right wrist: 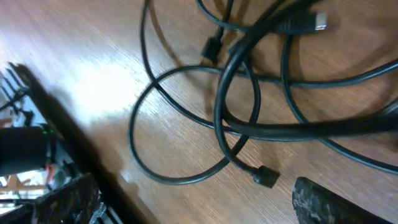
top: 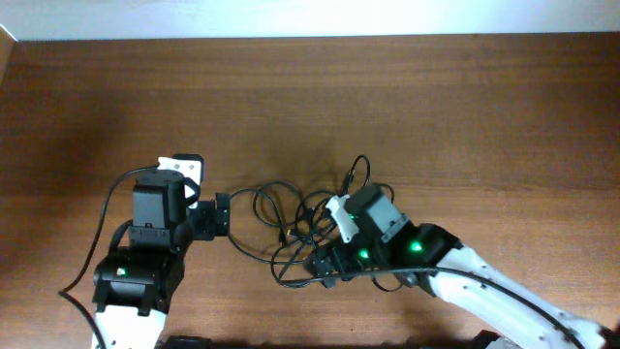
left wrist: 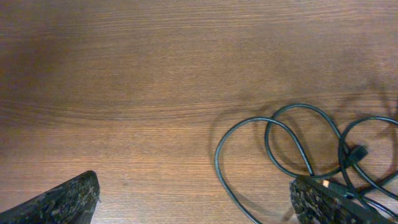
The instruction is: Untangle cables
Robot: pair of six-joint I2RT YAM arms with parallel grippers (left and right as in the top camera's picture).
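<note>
The cables (top: 295, 225) are thin black cords lying in a tangled heap of loops at the table's middle. My left gripper (top: 222, 215) is open at the heap's left edge. In the left wrist view its fingers (left wrist: 193, 190) are spread wide over the wood, with cable loops (left wrist: 292, 146) on the right and one strand running between the fingers. My right gripper (top: 325, 264) is open over the heap's lower right part. In the right wrist view its fingers (right wrist: 193, 196) are spread above crossing cable loops (right wrist: 236, 118) and a small black plug (right wrist: 266, 177). Neither gripper holds anything.
The table (top: 407, 107) is brown wood. Its front edge runs close to both arm bases. The thicker black cable of the left arm (top: 97, 242) curves along the arm's left side.
</note>
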